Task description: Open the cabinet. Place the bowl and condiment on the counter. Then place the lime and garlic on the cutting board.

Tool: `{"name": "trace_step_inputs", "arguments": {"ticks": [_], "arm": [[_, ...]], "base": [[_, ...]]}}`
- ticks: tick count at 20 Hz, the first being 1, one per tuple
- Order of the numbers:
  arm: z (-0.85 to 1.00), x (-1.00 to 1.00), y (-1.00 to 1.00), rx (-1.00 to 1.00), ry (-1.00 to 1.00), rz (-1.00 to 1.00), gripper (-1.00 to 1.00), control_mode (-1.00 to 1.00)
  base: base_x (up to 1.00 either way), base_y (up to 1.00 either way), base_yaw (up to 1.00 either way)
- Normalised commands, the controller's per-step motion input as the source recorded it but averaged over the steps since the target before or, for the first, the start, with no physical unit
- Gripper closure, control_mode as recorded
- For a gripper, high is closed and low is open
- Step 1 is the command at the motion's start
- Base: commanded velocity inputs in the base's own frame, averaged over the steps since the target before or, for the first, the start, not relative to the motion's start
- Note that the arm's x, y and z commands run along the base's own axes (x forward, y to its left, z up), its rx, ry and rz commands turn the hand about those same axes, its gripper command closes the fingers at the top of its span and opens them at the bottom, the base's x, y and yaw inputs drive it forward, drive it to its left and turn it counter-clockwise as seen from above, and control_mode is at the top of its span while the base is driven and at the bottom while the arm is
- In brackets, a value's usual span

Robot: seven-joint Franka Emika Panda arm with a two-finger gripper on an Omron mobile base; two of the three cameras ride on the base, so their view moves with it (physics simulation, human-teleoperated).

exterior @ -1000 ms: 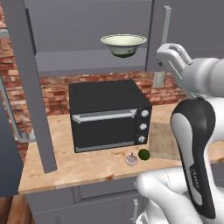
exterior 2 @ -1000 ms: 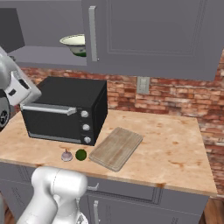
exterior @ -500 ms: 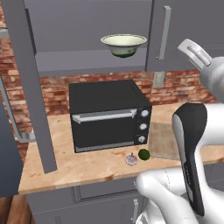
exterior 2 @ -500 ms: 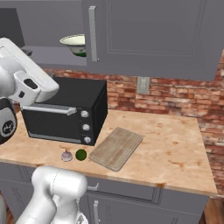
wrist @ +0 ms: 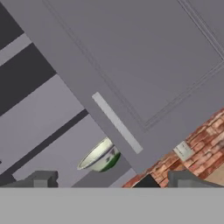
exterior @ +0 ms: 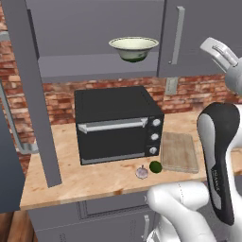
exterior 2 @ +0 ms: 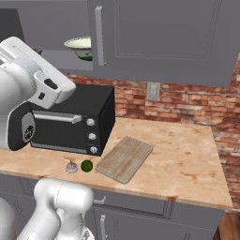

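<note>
From the left base view, the bowl (exterior: 133,48) sits on the open cabinet (exterior: 94,38) shelf above the black oven (exterior: 118,124), and the garlic (exterior: 141,172) and lime (exterior: 155,166) lie on the counter (exterior: 71,179) in front of the oven, with the cutting board (exterior: 179,151) to its right. From the right base view, the bowl (exterior 2: 80,47) peeks out beside the closed door above the oven (exterior 2: 75,122), and the garlic (exterior 2: 71,166) and lime (exterior 2: 86,165) rest by the cutting board (exterior 2: 124,158). In the hand view, the gripper (wrist: 113,180) has its 2 fingertips spread wide with nothing between them, and the bowl (wrist: 100,155) sits just above them.

The cabinet (exterior: 94,38) stands open on its left half, its swung-out door (exterior: 33,94) edging the gap at nine o'clock. The closed door (exterior 2: 159,37) blocks the three o'clock side beside the bowl (exterior: 133,48). Below at six o'clock, the black oven (exterior: 118,123) stands under the shelf.
</note>
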Motion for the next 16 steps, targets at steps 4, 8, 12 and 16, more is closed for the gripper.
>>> {"name": "trace_step_inputs", "arguments": {"ticks": [4, 8, 12, 16], "arm": [[0.23, 0.0, -0.06, 0.0, 0.1, 0.18, -1.0, -1.0], [0.2, 0.0, -0.3, 0.0, 0.04, 0.14, -1.0, -1.0], [0.03, 0.0, -0.34, 0.0, 0.05, 0.08, -1.0, -1.0], [0.0, 0.12, -0.11, 0.0, 0.07, 0.04, -1.0, -1.0]], "base": [[0.0, 0.0, 0.0], [0.0, 0.0, 0.0], [0.0, 0.0, 0.0], [0.0, 0.0, 0.0]]}}
